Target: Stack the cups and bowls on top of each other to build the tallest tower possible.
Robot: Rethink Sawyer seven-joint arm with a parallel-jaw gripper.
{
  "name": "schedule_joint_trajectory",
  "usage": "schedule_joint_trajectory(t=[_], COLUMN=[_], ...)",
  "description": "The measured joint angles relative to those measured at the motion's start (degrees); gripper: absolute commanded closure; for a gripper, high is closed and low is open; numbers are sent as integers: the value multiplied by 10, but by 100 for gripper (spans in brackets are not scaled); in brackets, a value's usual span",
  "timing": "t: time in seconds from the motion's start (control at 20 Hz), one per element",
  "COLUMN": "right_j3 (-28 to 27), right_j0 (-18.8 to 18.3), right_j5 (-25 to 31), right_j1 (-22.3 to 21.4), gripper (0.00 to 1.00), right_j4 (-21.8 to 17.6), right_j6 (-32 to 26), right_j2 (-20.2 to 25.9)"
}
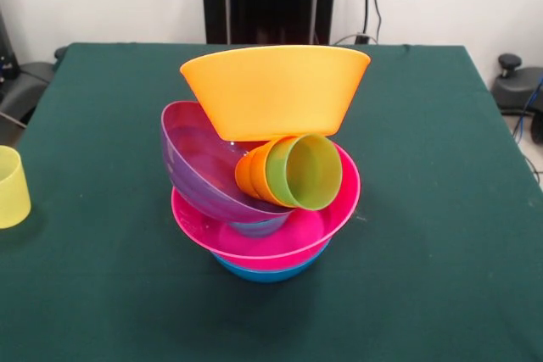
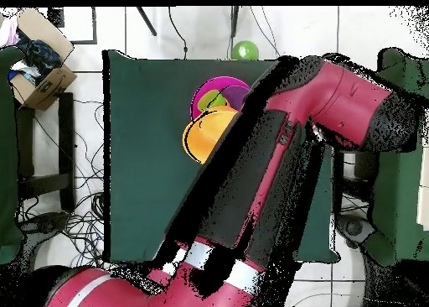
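Bowls form the tower (image 1: 267, 167): blue bowl (image 1: 270, 270), pink bowl (image 1: 280, 231), tilted purple bowl (image 1: 199, 167), orange bowl (image 1: 273, 86) topmost; gripper's fingertips seen at top left.

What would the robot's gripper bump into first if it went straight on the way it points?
Cannot tell: the front view shows only the gripper's fingertips, pointing down, and what lies right under them is unclear. Overhead, only the red arm crosses above the table near the tower, topped by the orange bowl.

dark green table (image 1: 441, 209), cardboard box (image 2: 38, 56) of clutter on floor far left overhead, tangled cables (image 2: 71, 224) on tiled floor beside table
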Motion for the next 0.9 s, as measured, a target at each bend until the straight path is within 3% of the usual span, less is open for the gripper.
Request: schedule_joint_trajectory(t=[0.55,0.9], right_j3=[-6,-21], right_j0=[0,2], right_j5=[46,112], right_j1=[39,79], gripper=[0,0], right_j4=[25,48], right_j6=[0,0], right_j2=[-6,-21])
